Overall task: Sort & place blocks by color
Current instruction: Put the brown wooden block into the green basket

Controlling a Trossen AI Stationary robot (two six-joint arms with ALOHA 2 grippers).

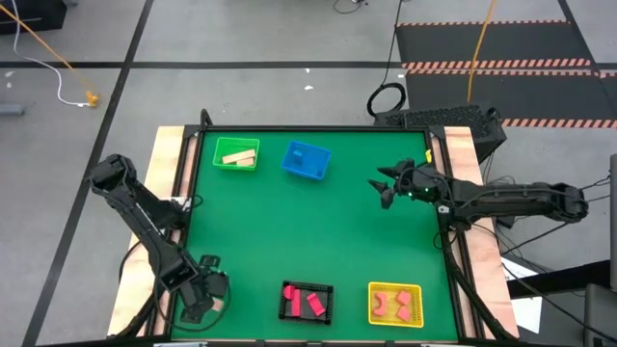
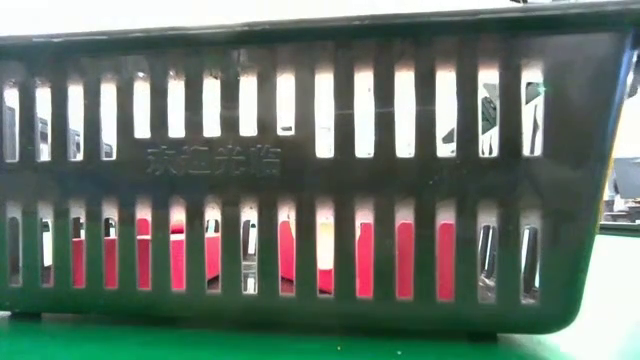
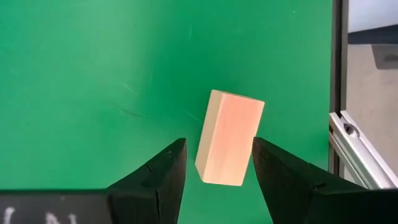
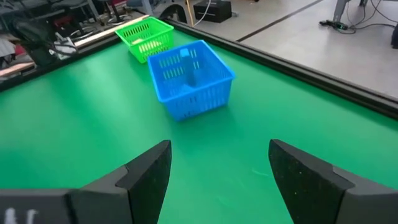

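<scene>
Between the two dark fingers of the left gripper (image 3: 214, 168) sits a tan wood block (image 3: 229, 138). The fingers are spread apart, one on each side of the block. From the left wrist view I cannot tell if they touch it. The block lies tilted on the green table (image 3: 93, 74), close to the table's metal edge. From above, this gripper (image 1: 201, 287) is down at the near left corner of the table.

Out on the far right side, the right gripper (image 1: 388, 186) hangs over the green mat with its fingers wide open and nothing between them. Ahead of it stands the blue basket (image 4: 189, 78) with a blue block (image 4: 184, 55) inside. Behind that is the green basket (image 4: 144, 36).

From above, the green basket (image 1: 236, 153) holds tan wood blocks (image 1: 240, 155). The blue basket (image 1: 307, 161) is just beside it. Along the near edge stand the black basket (image 1: 307, 301) with pink-red blocks (image 1: 303, 302) in it, and the yellow basket (image 1: 395, 304), which also holds pink-red pieces (image 1: 390, 305).

The low view is filled by the black basket's wall (image 2: 300, 180), with pink-red showing through the slots.
</scene>
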